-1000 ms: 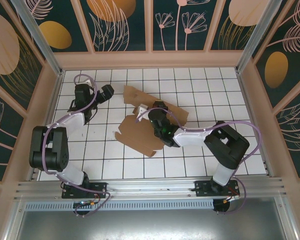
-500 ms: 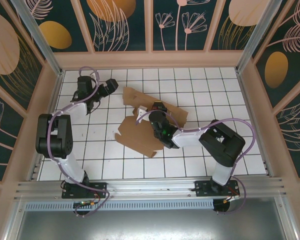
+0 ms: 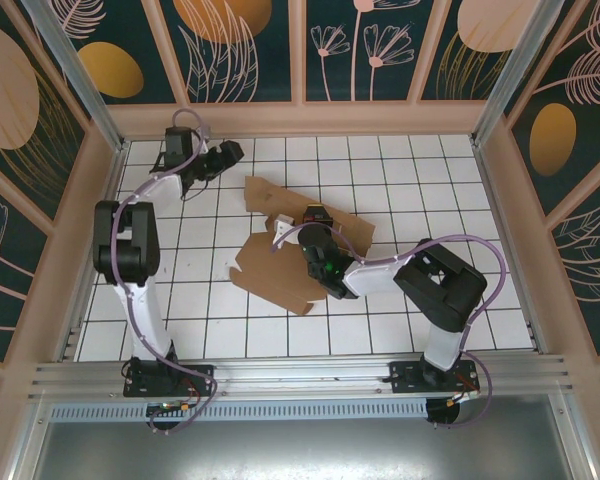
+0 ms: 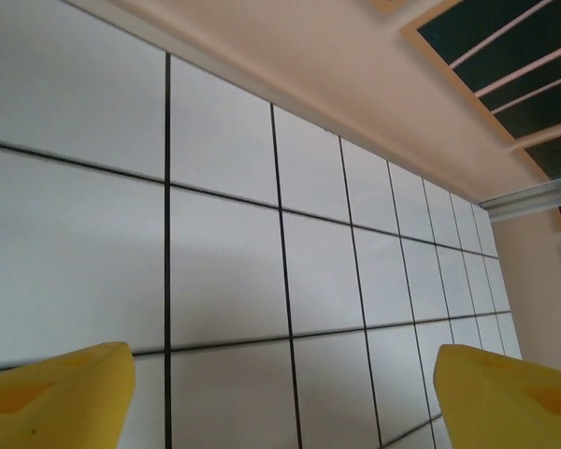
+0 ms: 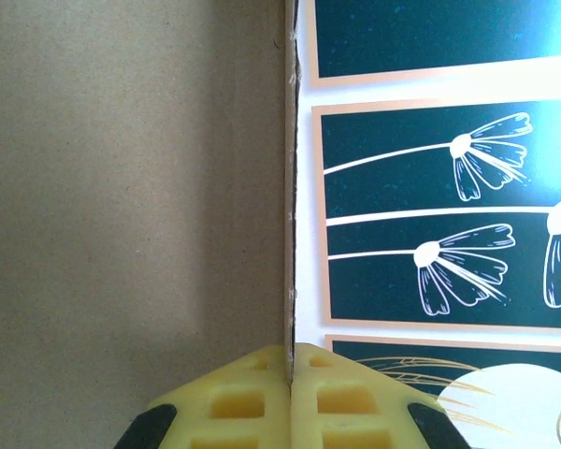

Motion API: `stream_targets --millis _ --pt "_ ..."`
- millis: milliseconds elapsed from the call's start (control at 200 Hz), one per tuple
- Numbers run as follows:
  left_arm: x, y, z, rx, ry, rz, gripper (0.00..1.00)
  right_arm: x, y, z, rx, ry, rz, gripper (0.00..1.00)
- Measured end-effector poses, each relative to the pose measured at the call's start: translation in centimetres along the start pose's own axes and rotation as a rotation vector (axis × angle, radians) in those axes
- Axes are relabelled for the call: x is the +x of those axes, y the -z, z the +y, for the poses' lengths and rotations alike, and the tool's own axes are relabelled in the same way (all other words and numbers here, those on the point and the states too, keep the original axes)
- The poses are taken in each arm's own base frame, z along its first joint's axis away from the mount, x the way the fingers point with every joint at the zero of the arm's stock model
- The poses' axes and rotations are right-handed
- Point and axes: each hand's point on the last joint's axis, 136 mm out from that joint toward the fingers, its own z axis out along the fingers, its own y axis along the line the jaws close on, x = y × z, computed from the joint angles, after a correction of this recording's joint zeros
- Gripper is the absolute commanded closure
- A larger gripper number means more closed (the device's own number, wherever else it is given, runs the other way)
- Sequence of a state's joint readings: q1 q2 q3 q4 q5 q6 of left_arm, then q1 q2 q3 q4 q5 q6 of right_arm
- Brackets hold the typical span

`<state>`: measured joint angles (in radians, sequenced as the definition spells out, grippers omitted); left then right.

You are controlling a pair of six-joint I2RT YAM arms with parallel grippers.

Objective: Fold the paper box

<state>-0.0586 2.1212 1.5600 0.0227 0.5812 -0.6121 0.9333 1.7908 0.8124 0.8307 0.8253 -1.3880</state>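
Note:
The paper box (image 3: 276,272) is a brown cardboard sheet with flaps, lying mostly flat in the middle of the tiled floor. One panel of the paper box (image 5: 131,187) stands edge-on in the right wrist view. My right gripper (image 3: 314,217) (image 5: 290,360) is shut on that panel's thin edge, and its yellow fingertips (image 5: 234,402) meet around the cardboard. My left gripper (image 3: 229,153) (image 4: 280,374) hangs at the far left near the back wall, apart from the box. It is open, with bare tiles between its yellow fingers (image 4: 65,388).
A low beige wall (image 3: 300,118) runs along the back of the white tiled floor (image 3: 430,190), with patterned dark panels above it. Side walls close in left and right. The left arm's cable (image 3: 180,125) loops near the back corner.
The left arm has stretched farther toward the back wall, carrying its gripper up and right. The right gripper, still holding the cardboard, has stayed almost still.

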Motion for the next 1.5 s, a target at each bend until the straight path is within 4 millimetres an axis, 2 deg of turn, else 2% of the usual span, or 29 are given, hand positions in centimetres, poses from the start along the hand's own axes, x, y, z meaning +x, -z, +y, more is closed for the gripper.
stream_targets --millis 155,315,520,631,906,1016,1146,1356,1496 --pt "2.3 -0.9 1.4 -0.008 0.045 0.090 0.40 -0.1 0.0 0.2 -0.008 0.000 -0.005 1.00" --pt "4.2 -1.4 0.7 0.030 0.053 0.149 0.41 0.0 0.0 0.4 -0.015 -0.004 -0.003 1.00" --pt "9.7 -2.4 0.6 0.056 0.065 0.269 0.41 0.0 0.0 0.5 -0.019 -0.017 -0.001 1.00" --pt "11.9 -1.7 0.6 0.066 0.071 0.316 0.41 0.2 -0.1 0.5 -0.019 -0.022 0.003 1.00" --pt "12.3 1.9 -2.3 0.132 0.005 0.271 0.40 0.4 -0.2 0.5 -0.020 -0.024 0.009 1.00" --pt "13.4 3.0 -3.2 0.196 -0.033 0.263 0.37 0.4 -0.2 0.5 -0.020 -0.024 0.008 1.00" --pt "15.8 3.2 -3.0 0.251 -0.052 0.280 0.36 0.4 -0.2 0.5 -0.019 -0.024 0.008 1.00" --pt "18.1 3.8 -2.3 0.302 -0.095 0.276 0.29 0.4 -0.2 0.4 -0.017 -0.026 0.008 1.00" --pt "18.2 4.0 -2.8 0.345 -0.154 0.270 0.28 0.4 -0.2 0.4 -0.017 -0.027 0.008 1.00"
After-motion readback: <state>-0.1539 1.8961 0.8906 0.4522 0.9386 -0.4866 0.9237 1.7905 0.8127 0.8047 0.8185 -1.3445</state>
